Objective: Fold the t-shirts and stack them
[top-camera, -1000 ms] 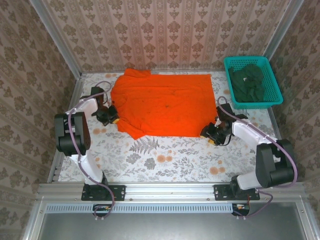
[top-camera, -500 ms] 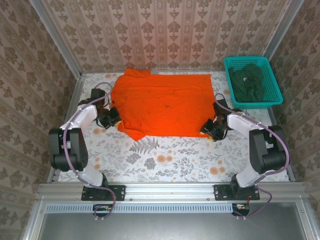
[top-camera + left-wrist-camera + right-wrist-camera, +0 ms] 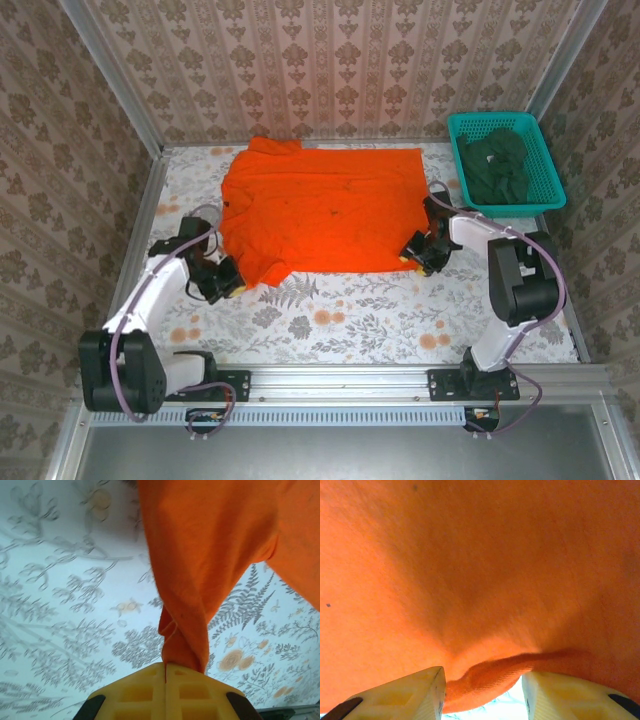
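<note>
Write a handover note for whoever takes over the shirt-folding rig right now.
Left gripper: shut on the near-left corner of the orange shirt.
Right gripper: jaws apart, the shirt's near-right hem bunched between them.
Orange shirt: spread on the table, unfolded. Green shirts: heaped in the basket, far right.
Done: nothing folded or stacked yet.
Left: fold the orange shirt, then take out, fold and stack the green ones.
</note>
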Controlling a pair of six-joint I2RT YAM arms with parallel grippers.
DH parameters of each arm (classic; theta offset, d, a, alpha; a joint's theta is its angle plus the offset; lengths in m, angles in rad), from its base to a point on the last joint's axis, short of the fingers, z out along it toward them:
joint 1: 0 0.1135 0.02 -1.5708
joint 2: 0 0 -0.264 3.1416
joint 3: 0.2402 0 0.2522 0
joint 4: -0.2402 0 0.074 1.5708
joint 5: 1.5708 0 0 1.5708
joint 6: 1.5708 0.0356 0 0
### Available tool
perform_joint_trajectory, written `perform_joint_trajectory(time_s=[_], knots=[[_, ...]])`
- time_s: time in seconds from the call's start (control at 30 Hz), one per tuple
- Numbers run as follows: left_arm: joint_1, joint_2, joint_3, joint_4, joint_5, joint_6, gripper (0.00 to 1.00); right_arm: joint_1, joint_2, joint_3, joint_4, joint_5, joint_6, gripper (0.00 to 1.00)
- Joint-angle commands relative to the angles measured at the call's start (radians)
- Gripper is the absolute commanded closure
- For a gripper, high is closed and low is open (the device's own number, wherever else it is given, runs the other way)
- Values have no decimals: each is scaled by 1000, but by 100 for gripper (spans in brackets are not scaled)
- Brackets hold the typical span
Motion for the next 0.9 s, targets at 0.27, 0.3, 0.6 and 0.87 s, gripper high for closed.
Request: perform_joint_trajectory(time_s=[0.27,0.3,0.6,0.87], knots=[[25,-54,-35,-164,-25,86,68,-5,68,111,-94,6,-30,54],[25,-53,-23,-176,-35,94,59,-5,68,115,-95,6,-33,54],[146,67,216,-59,-73,72,43,-9,21,96,-91,23,-52,53],[221,378,266,181,-37,-18,69,-37,-93,27,-39,19,-60,54]])
